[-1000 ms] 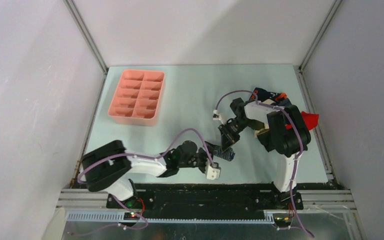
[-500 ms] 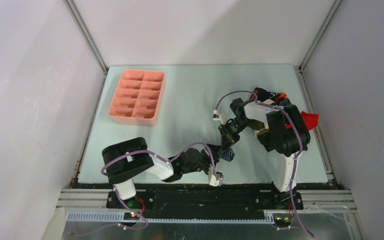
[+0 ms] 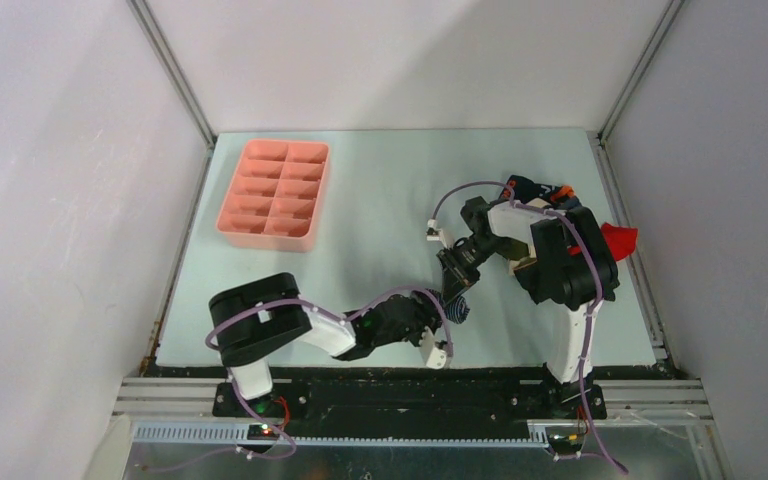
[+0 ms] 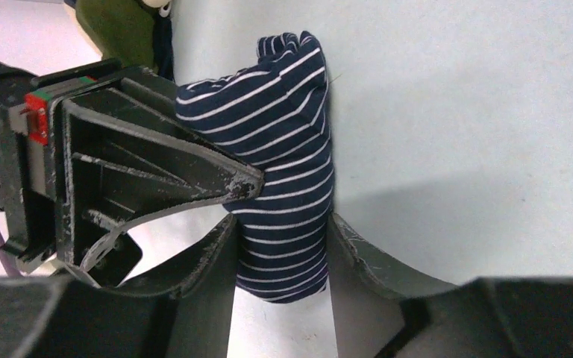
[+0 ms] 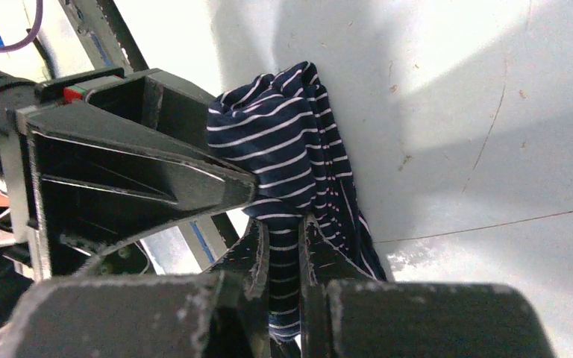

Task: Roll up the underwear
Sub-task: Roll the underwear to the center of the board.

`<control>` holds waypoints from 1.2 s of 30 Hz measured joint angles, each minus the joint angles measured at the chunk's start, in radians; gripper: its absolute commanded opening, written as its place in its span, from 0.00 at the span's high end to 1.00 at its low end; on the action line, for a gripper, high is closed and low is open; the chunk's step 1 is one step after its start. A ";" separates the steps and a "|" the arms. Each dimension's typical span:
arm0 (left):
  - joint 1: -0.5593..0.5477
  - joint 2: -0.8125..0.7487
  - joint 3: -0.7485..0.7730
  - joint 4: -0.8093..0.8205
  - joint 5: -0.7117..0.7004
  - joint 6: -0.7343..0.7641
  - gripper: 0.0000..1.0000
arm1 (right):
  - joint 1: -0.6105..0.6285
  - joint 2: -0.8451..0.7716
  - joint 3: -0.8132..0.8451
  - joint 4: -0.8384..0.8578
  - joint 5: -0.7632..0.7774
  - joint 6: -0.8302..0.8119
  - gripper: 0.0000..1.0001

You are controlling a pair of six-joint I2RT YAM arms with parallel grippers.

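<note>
Pale table (image 3: 360,230) is bearing striped underwear (image 4: 287,134) | left gripper (image 4: 280,242) is squeezing its sides | right gripper (image 5: 283,239) is pinching its fold

free: worktop (image 3: 380,180) centre and far side open | far left: tray (image 3: 272,195) by wall | near centre: left gripper (image 4: 283,235) and right gripper (image 5: 283,231) crowd briefs (image 4: 287,134), arms block both sides | far right: clothes pile (image 3: 525,186) behind right arm

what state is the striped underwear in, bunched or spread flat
Bunched: the underwear is a narrow wad pinched between the left fingers and right fingers.
</note>
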 measured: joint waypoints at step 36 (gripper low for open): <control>0.154 0.211 0.803 -1.168 0.343 -0.279 0.97 | -0.526 -1.741 -0.672 -0.146 0.042 -0.774 0.22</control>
